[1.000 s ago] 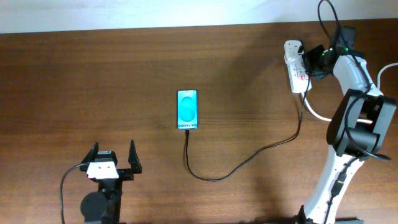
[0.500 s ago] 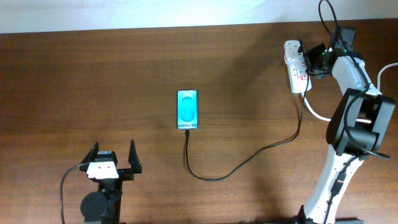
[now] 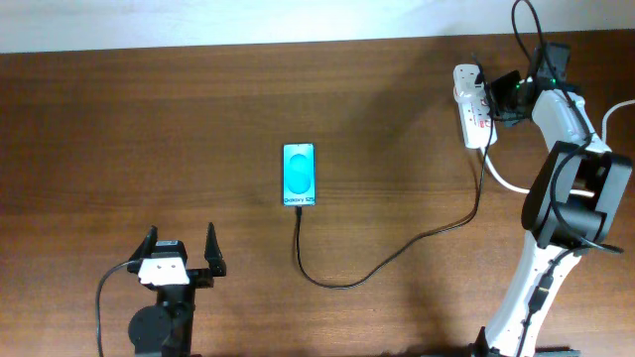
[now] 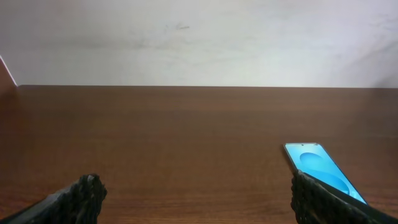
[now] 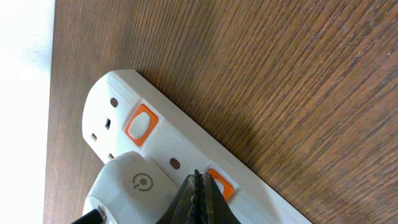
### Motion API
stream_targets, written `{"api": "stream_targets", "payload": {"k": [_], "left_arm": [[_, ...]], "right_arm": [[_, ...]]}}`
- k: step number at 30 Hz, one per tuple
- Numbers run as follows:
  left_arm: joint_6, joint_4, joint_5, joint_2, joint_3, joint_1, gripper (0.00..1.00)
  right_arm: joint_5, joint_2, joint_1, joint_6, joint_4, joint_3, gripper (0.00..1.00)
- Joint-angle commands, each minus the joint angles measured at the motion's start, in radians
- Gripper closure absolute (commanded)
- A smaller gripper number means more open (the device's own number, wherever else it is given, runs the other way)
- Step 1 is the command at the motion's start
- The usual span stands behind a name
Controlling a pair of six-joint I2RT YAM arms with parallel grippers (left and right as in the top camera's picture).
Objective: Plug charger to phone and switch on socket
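Left gripper (image 3: 181, 246), nearest, jaws wide apart over bare table (image 3: 119, 129), holding nothing; in its wrist view one finger (image 4: 323, 200) hides the near corner of the phone (image 3: 299, 175). Phone, mid-table, screen up and lit, with the charger (image 3: 297, 238) meeting its near edge, the tip too small to tell whether seated; the cable loops right and runs up to the socket (image 3: 468, 117). Socket, far right; right gripper (image 5: 198, 190), jaws pressed together, tip on an orange switch (image 5: 221, 185) it partly covers, the strip cut off by the frame.
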Motion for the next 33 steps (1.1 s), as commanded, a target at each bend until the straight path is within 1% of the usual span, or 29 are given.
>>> {"api": "stream_targets", "payload": {"k": [1,4,7,10,14,19,22,25,29,33], "left_arm": [[0.015,-0.005,-0.006,-0.004,-0.004,-0.004,0.01],[0.015,-0.005,-0.006,-0.004,-0.004,-0.004,0.01],[0.015,-0.005,-0.006,-0.004,-0.004,-0.004,0.01],[0.015,-0.005,-0.006,-0.004,-0.004,-0.004,0.01],[0.015,-0.005,-0.006,-0.004,-0.004,-0.004,0.01],[0.015,-0.005,-0.006,-0.004,-0.004,-0.004,0.01],[0.015,-0.005,-0.006,-0.004,-0.004,-0.004,0.01],[0.015,-0.005,-0.006,-0.004,-0.004,-0.004,0.01],[0.015,-0.005,-0.006,-0.004,-0.004,-0.004,0.01],[0.015,-0.005,-0.006,-0.004,-0.004,-0.004,0.01]], "right_arm": [[-0.150,0.009,0.065,0.012,-0.034,-0.003,0.96],[-0.098,0.009,0.087,0.002,-0.061,-0.003,0.96],[0.017,0.010,0.135,0.000,-0.105,-0.003,0.96],[0.115,0.040,0.173,-0.003,-0.105,-0.005,0.96],[0.217,0.013,0.161,-0.052,-0.109,-0.002,0.96],[0.201,-0.046,0.077,-0.053,-0.170,-0.001,0.96],[0.075,-0.086,0.032,-0.113,-0.171,0.001,0.96],[0.063,-0.119,-0.004,-0.116,-0.169,0.001,0.96],[0.073,-0.116,-0.014,-0.115,-0.142,0.001,0.96],[0.074,-0.108,0.006,-0.101,-0.134,0.001,0.96]]}}
